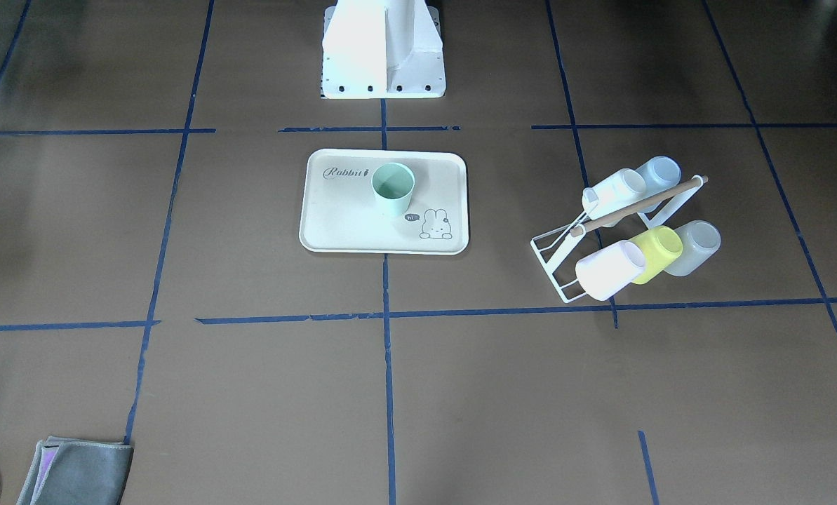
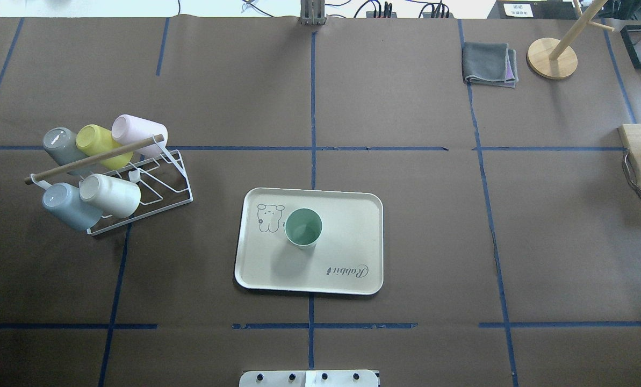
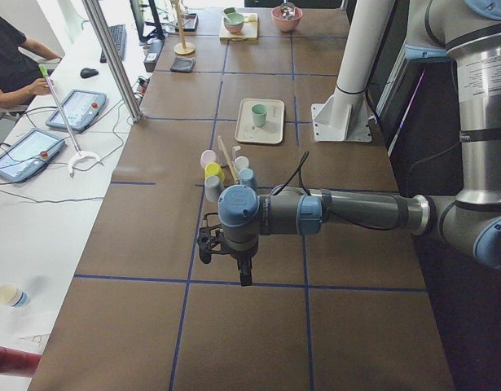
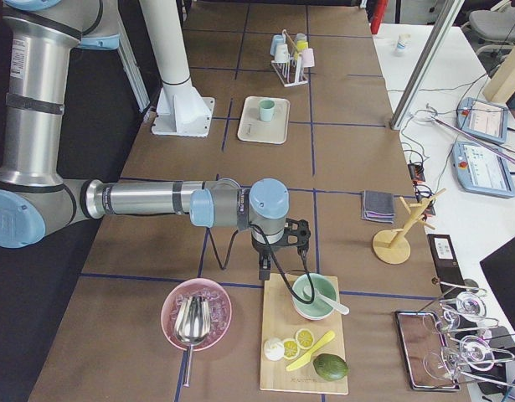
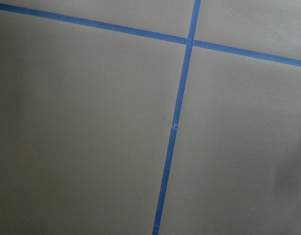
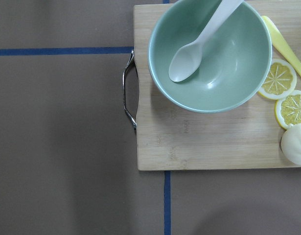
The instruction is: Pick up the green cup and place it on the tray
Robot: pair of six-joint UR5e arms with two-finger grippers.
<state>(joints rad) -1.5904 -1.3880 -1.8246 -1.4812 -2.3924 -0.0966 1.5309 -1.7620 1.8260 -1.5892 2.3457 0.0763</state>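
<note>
The pale mint-green cup [image 1: 393, 188] stands upright on the cream tray [image 1: 341, 221], near its middle, between the "Rabbit" lettering and the bunny drawing. Both also show in the overhead view, the cup [image 2: 303, 228] on the tray [image 2: 352, 231]. No gripper is near them. My left gripper [image 3: 226, 254] hangs over bare table well away from the tray; my right gripper [image 4: 278, 251] hangs by a wooden board at the other end. They show only in the side views, and both are open.
A white wire rack [image 2: 153, 188] with several cups, one of them yellow-green [image 2: 102, 144], stands on my left of the tray. A grey cloth [image 2: 489, 63] and a wooden stand [image 2: 552, 58] are far right. A board [image 6: 209, 142] carries a green bowl [image 6: 214, 54].
</note>
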